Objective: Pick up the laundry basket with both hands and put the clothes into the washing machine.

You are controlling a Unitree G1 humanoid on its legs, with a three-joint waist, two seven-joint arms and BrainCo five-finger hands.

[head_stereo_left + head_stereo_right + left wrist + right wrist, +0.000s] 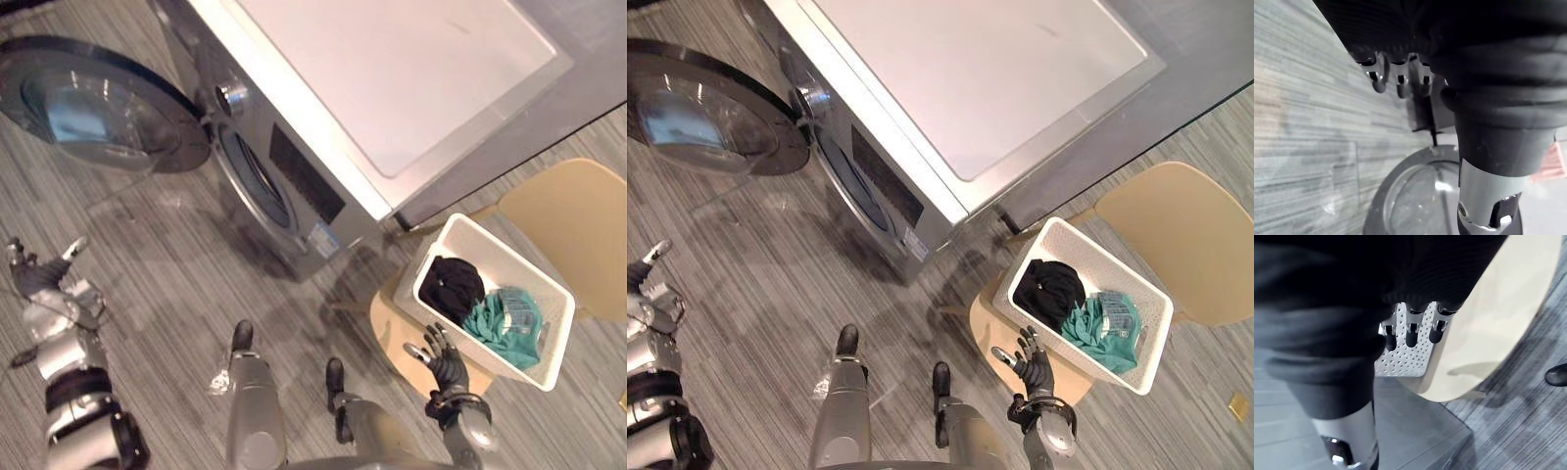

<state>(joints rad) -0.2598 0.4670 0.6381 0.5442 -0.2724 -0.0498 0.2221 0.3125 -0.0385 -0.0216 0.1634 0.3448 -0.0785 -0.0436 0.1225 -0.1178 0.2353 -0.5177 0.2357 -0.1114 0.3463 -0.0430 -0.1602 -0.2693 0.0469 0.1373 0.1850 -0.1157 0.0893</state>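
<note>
Biggest thing here is the washing machine (323, 117), running from top center toward the middle, with its round door (98, 103) swung wide open at upper left and the drum opening (257, 178) facing the floor area. So the loading end looks ready. At lower right there's a tan chair (568, 225), and the white laundry basket (516, 255) sits on its seat, well apart from the drum. My guess is it's stiff perforated plastic and pretty light, since it only holds 2 soft items: a black garment (453, 284) at the upper-left end and a teal garment (500, 328) beside it toward lower right. I'd grab the rim on 2 opposite sides and keep it level, because it could probably skid off that smooth seat. The right hand (443, 360) hovers just at the basket's near wall with its fingers spread and holding nothing, though I can't tell if it's touching. The left hand (44, 279) is way off at lower left, fingers relaxed and empty.
</note>
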